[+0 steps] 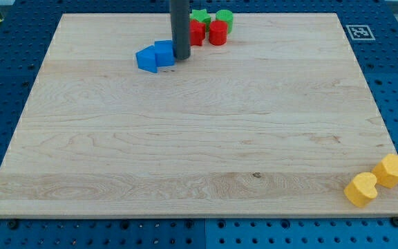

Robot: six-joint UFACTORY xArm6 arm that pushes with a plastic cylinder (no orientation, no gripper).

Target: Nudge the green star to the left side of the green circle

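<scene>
The green star (pixel 200 16) lies at the view's top, just left of the green circle (pixel 224 18) and touching or nearly touching it. Below them sit two red blocks: one (pixel 195 32) partly hidden by the rod, and a red cylinder (pixel 218 32). My tip (pixel 181 57) rests on the board just right of the blue blocks and below-left of the green star. The rod hides the left edge of the red block.
Two blue blocks, a cube (pixel 164 52) and a wedge-like one (pixel 146 59), touch each other left of my tip. Two yellow blocks, a hexagon (pixel 392 170) and a heart (pixel 361 189), lie at the wooden board's (pixel 185 152) bottom right corner. A marker tag (pixel 357 31) is at the top right.
</scene>
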